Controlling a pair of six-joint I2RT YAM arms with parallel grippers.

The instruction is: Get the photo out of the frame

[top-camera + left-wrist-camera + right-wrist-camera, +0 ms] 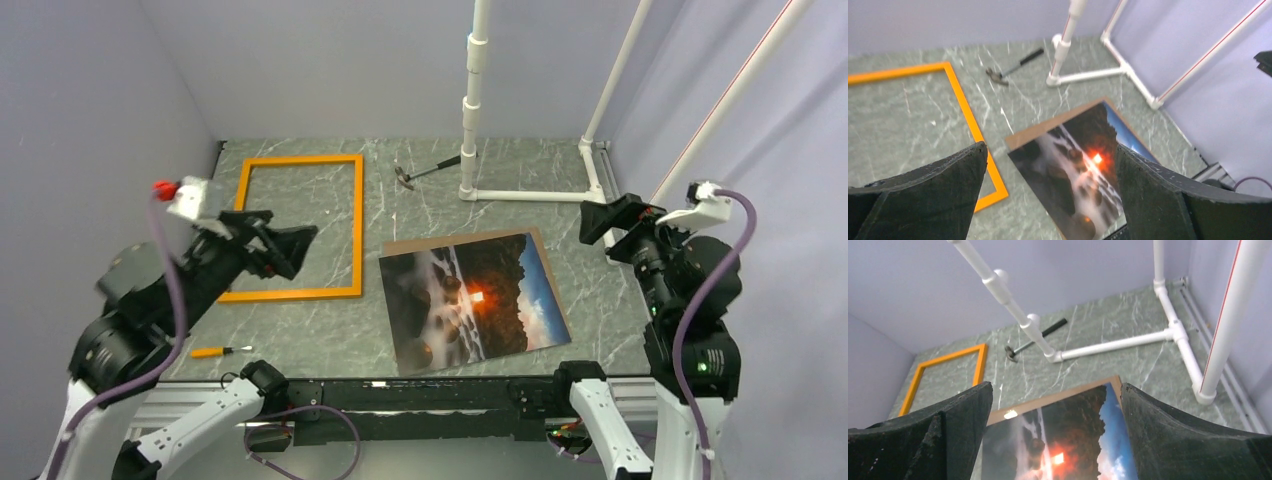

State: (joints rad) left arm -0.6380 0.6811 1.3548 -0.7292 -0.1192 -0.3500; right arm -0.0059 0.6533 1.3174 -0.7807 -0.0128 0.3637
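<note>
The photo (470,300) lies face up on the table's near middle, tilted, with a strip of brown board showing along its far edge; it also shows in the left wrist view (1078,165) and right wrist view (1058,440). The orange frame (355,225) lies flat and empty to its left, apart from it, also seen as the frame (968,112) and the frame (979,365). My left gripper (295,245) hovers open over the frame's near side, nothing in it. My right gripper (600,222) hangs open at the right, above the table beyond the photo's right corner, holding nothing.
A small hammer (420,172) lies at the back. A white pipe stand (470,110) rises behind the photo, its base pipes (530,196) running to the right wall. An orange-handled screwdriver (215,351) lies near the front left edge.
</note>
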